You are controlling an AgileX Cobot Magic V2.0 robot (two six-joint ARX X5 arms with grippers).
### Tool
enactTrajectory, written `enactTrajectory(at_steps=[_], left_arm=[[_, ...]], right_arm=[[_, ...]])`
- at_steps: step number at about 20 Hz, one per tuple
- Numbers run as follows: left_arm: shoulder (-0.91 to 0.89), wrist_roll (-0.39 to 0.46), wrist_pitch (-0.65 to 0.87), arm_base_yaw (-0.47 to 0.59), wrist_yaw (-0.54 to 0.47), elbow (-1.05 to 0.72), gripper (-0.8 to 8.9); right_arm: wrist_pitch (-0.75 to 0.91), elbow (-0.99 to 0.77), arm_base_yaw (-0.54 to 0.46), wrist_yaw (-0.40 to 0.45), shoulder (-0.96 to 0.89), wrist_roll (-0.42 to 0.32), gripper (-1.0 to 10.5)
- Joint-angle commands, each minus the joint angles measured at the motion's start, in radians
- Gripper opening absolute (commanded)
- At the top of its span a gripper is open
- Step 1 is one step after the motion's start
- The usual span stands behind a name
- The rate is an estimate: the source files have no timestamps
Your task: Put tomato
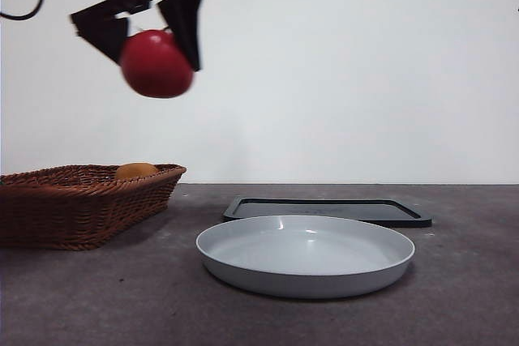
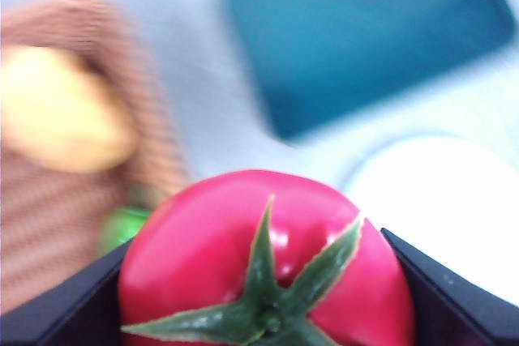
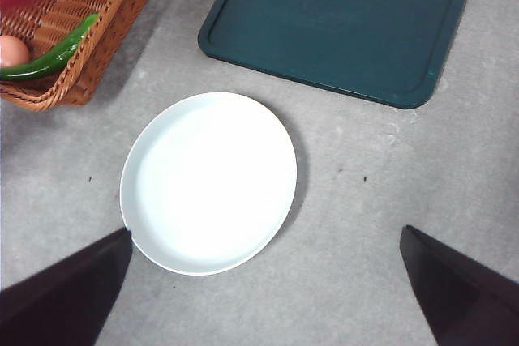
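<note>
My left gripper (image 1: 150,42) is shut on the glossy red tomato (image 1: 156,63) and holds it high in the air, above the right end of the wicker basket (image 1: 81,200). In the left wrist view the tomato (image 2: 268,257) fills the space between the two black jaws, its green stem facing the camera. A white round plate (image 1: 305,253) lies on the table to the right, and shows from above in the right wrist view (image 3: 208,180). My right gripper (image 3: 263,289) is open and empty, high in the air to the right of the plate.
A dark green tray (image 3: 336,26) lies flat behind the plate. The basket (image 3: 77,30) holds an orange-yellow fruit (image 1: 135,171), a green chilli (image 3: 50,56) and a pale round item (image 3: 11,50). Grey tabletop surrounds the plate.
</note>
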Motion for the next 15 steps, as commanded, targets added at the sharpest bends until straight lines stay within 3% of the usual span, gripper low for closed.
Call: enactTrajectory(at_steps=[1,7,15], left_arm=[[0.026,-0.024,0.003,-0.100,-0.001,-0.022,2.98],[0.026,-0.064,0.287,-0.323,-0.002,-0.235,2.98],[0.105,-0.040,0.440,-0.399,-0.003,-0.276,2.97]], right_arm=[[0.006,0.016,0.005,0.025,0.009,0.017,6.0],[0.008,0.016,0.005,0.056,0.009,0.016,6.0],[0.011,0.015,0.005,0.056,0.009,0.012,6.0]])
